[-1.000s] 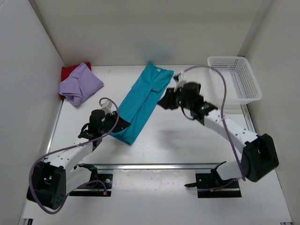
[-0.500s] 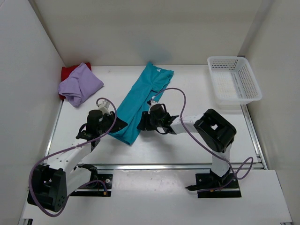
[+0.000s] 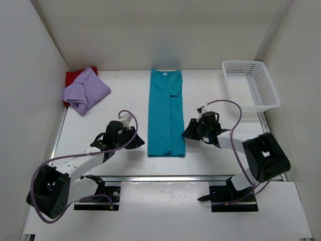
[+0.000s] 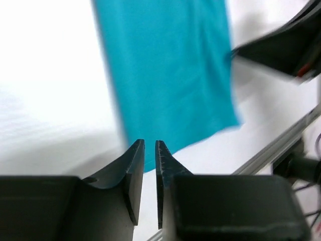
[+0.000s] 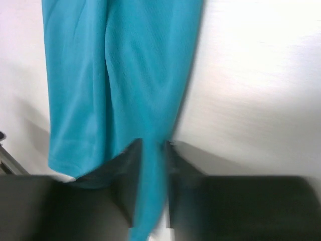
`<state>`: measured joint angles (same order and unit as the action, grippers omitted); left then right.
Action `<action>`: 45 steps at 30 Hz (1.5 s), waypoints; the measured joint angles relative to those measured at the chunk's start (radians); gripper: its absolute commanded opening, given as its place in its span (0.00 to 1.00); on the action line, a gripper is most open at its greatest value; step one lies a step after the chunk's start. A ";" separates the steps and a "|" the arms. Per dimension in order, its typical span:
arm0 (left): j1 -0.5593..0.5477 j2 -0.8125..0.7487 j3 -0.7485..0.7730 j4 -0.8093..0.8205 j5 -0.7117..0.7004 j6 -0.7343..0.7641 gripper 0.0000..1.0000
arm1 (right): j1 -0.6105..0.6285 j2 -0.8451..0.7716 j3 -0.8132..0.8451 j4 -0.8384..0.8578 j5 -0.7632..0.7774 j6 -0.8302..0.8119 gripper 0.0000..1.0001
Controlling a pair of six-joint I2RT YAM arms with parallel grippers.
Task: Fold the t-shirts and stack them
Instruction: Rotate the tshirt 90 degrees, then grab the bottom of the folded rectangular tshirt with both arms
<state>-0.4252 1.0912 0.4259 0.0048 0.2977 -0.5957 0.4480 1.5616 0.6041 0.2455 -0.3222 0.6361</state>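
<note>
The teal-blue t-shirt lies as a long straight strip down the middle of the table, also in the left wrist view and the right wrist view. My left gripper sits just left of its near left corner, jaws nearly together with nothing between them. My right gripper is at the shirt's near right edge and teal cloth runs between its fingers. The lavender t-shirt lies crumpled on the dark red one in the far left corner.
A white lattice basket stands at the far right. White walls close in the table at left, back and right. A metal rail runs along the near edge. The right arm's dark gripper shows in the left wrist view.
The teal shirt swung from a diagonal lie to straight, its near end now further right. The right gripper went from the shirt's upper part to its near right edge. The left gripper moved right.
</note>
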 measured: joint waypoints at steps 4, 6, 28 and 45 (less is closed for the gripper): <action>-0.103 0.058 0.007 -0.037 -0.026 0.043 0.42 | -0.090 -0.195 -0.106 -0.110 -0.031 -0.083 0.43; -0.129 0.079 0.007 -0.060 -0.029 0.059 0.47 | -0.090 -0.314 -0.164 -0.168 -0.031 -0.103 0.43; -0.191 0.261 -0.011 0.115 0.019 -0.022 0.43 | -0.082 -0.547 -0.403 -0.134 -0.170 -0.003 0.38; -0.195 0.317 -0.001 0.206 0.070 -0.060 0.60 | -0.061 -0.488 -0.405 -0.051 -0.210 0.000 0.49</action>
<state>-0.6205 1.4078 0.4252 0.2111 0.3679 -0.6556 0.3866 1.0737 0.1993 0.1947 -0.5320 0.6357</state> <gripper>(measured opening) 0.577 0.475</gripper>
